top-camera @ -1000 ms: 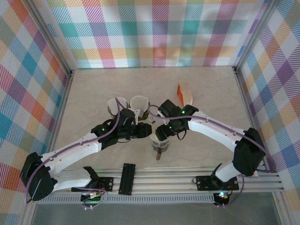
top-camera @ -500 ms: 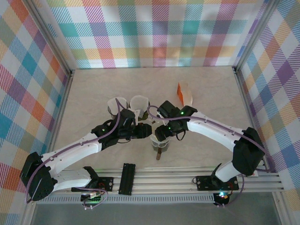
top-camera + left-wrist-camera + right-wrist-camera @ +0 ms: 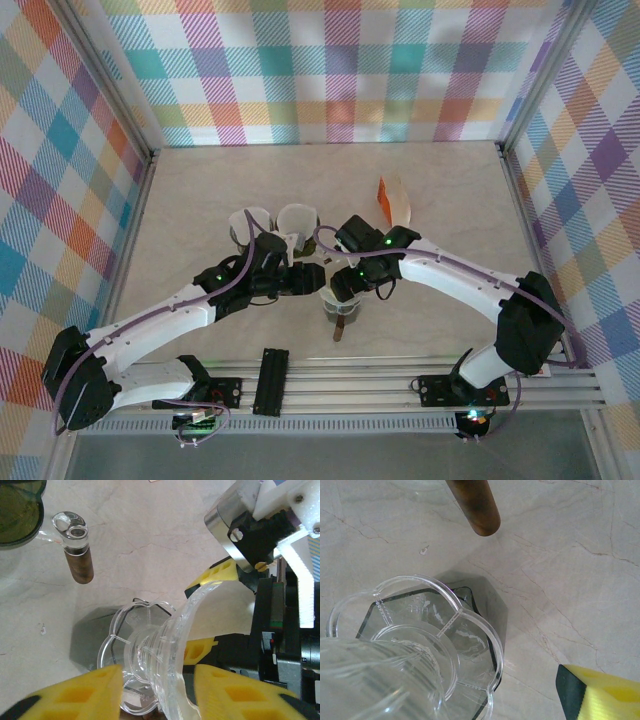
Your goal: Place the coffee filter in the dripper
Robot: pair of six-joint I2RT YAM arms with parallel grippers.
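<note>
- I am reaching both arms to the middle of the marble-patterned table point(image 3: 450, 190), and my grippers are meeting tip to tip.
- My left gripper point(image 3: 157, 672) is straddling the cone wall of the clear plastic dripper point(image 3: 145, 645), with one yellow finger on each side. I cannot tell whether the pads are pressing it or only flanking it.
- The dripper is standing upright. Its scalloped base is lying over a dark hexagonal patch point(image 3: 85, 640), and its ribbed cone is flaring upward.
- My right gripper is standing wide open and gripping nothing. In its wrist view, one yellow finger point(image 3: 600, 695) is sitting well clear of the dripper.
- Raised lettering is showing on the dripper's base in the right wrist view. It appears to read "BPA FREE".
- What looks like the coffee filter point(image 3: 297, 218), a white paper cone, is sitting in the dripper's cone. It is between my grippers.
- A glass vessel point(image 3: 17, 505) with a wood-sleeved handle point(image 3: 80, 562) is standing near the dripper.
- An orange-and-white item point(image 3: 392, 200) is lying farther back, and any print on it is too small to read.
</note>
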